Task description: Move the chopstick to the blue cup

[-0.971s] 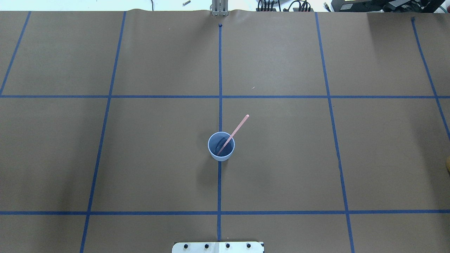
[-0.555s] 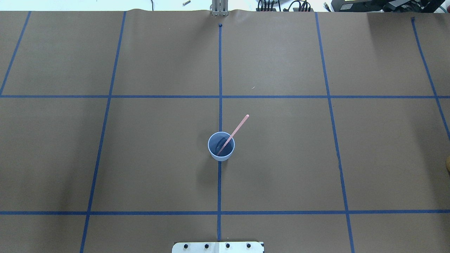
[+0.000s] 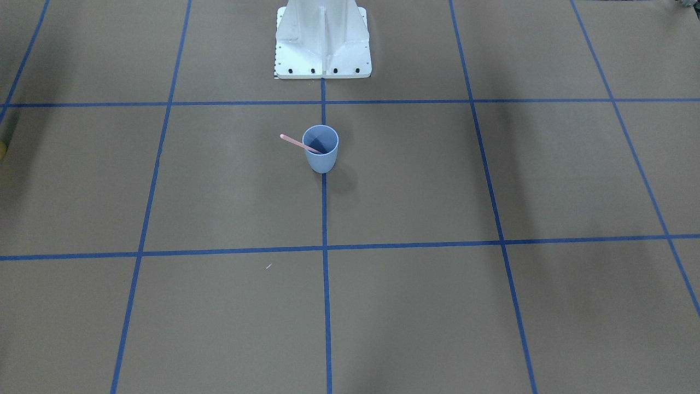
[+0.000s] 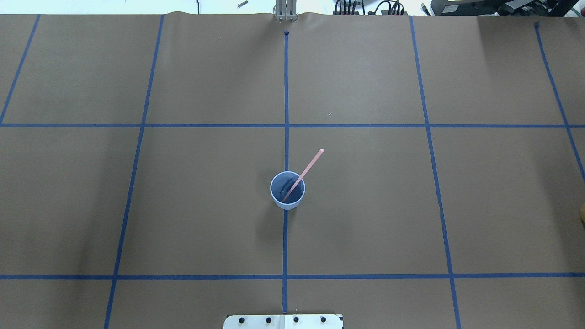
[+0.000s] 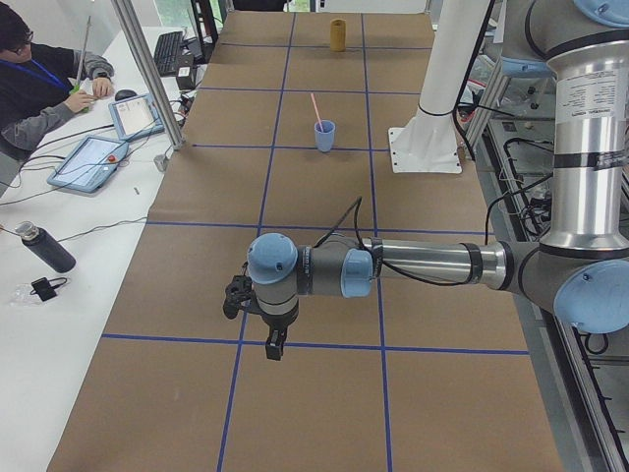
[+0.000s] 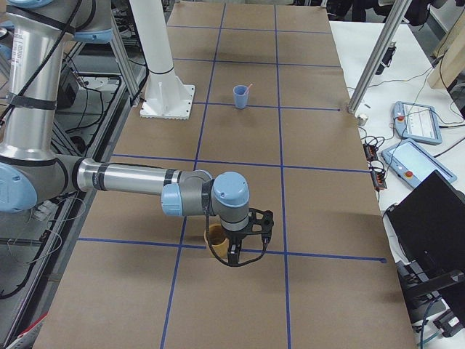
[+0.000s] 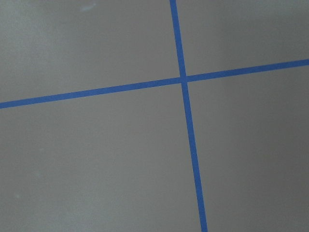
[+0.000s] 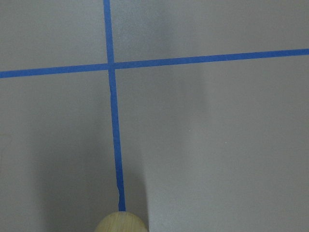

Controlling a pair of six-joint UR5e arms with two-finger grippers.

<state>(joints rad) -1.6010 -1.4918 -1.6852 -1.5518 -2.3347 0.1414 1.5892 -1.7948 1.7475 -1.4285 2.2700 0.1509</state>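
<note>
risk, front view: chopstick [image 3: 298,143] leans inside the blue cup [image 3: 321,158], overhanging the rim, so a knock could tip both. overhead: its long axis runs diagonally, free end away from the robot, rightward. side views: left gripper [image 5: 273,346] and right gripper [image 6: 236,256] hang well away from the cup — spread or pressed, cannot tell.

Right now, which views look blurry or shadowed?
Front-facing view: the blue cup throws a soft shadow toward lower right. Overhead view: that shadow falls lower left, faint. Right wrist view: a tan object at the bottom edge is blurred. Left wrist view: evenly lit, slightly soft.
</note>
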